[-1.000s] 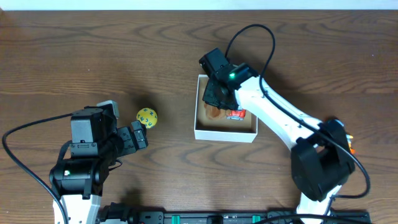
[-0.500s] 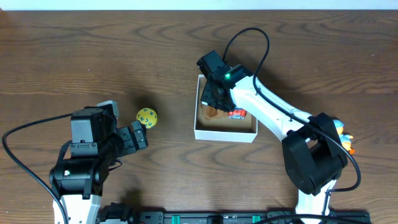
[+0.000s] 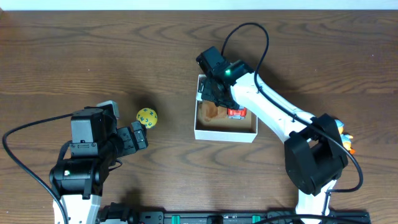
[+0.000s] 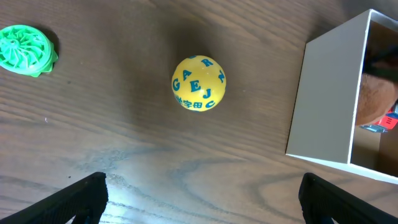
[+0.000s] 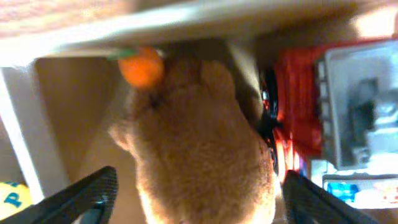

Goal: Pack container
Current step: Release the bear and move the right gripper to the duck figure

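The container [image 3: 225, 135], a white square box with a tan inside, stands mid-table. In it lie a brown plush toy [image 3: 214, 112] and a red toy vehicle [image 3: 236, 114]. My right gripper [image 3: 211, 93] hangs over the box's far left part. It is open, and its fingers stand wide on either side of the plush toy [image 5: 199, 149] with a gap showing on the left. A small orange piece [image 5: 142, 67] lies by the plush. A yellow lettered ball [image 4: 198, 83] rests on the table left of the container wall [image 4: 323, 102]. Just short of the ball, my left gripper [image 4: 202, 199] is open and holds nothing.
A green ribbed toy [image 4: 25, 50] lies on the table left of the ball. A light blue and orange toy [image 3: 347, 142] sits at the right by the right arm's base. The right arm's black cable loops above the container.
The right gripper's jaws have spread from nearly shut to wide over the container, letting go of the plush toy. The left arm and the ball have stayed put.
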You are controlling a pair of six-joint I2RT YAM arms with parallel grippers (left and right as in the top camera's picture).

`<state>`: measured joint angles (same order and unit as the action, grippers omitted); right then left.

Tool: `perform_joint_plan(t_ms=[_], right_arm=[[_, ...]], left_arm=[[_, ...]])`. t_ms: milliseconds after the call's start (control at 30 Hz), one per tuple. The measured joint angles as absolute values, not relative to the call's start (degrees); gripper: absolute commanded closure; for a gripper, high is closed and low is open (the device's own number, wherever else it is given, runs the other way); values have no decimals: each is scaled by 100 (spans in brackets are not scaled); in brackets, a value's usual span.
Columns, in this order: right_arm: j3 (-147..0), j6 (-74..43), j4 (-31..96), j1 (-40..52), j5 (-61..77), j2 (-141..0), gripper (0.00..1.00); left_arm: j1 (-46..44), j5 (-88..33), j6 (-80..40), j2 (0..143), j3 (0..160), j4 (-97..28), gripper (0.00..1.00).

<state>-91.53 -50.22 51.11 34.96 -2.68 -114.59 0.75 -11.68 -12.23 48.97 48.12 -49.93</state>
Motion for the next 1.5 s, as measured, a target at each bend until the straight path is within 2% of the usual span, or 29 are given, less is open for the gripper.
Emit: perform_joint_plan(t_ms=[233, 367, 467, 600, 733, 867, 1033, 1333, 1500], right_arm=[[-9496, -4794, 5483, 3420, -497, -11041, 1], [-9570, -4740, 5712, 3009, -510, -10361, 1], [-9607, -4674, 6099, 2355, -523, -9703, 1], [-9679, -4217, 6834, 1026, -635, -8858, 1], [-9714, -3052, 7599, -314, -696, -8449, 1], [-9605, -1793, 8025, -1131, -722, -8497, 1], [-8678, -871, 7754, -1597, -729, -8589, 1], [-6501, -329, 5983, -1951, -718, -8759, 1], [-5787, -244, 5223, -2296, -725, -8764, 1]], left_arm=[[75, -1168, -1223, 4897, 4812, -4995, 2], [75, -1168, -1223, 4897, 4812, -4995, 2], [73, -1168, -1223, 4897, 4812, -4995, 2], [73, -1168, -1223, 4897, 4812, -4995, 2], [73, -1168, -1223, 4897, 4812, -4995, 2], [75, -1168, -1223, 4897, 4812, -4993, 2], [75, -1166, -1223, 4897, 4812, -4989, 2], [75, -1166, -1223, 4897, 4812, -4993, 2], [75, -1168, -1223, 4897, 4812, -4993, 2]])
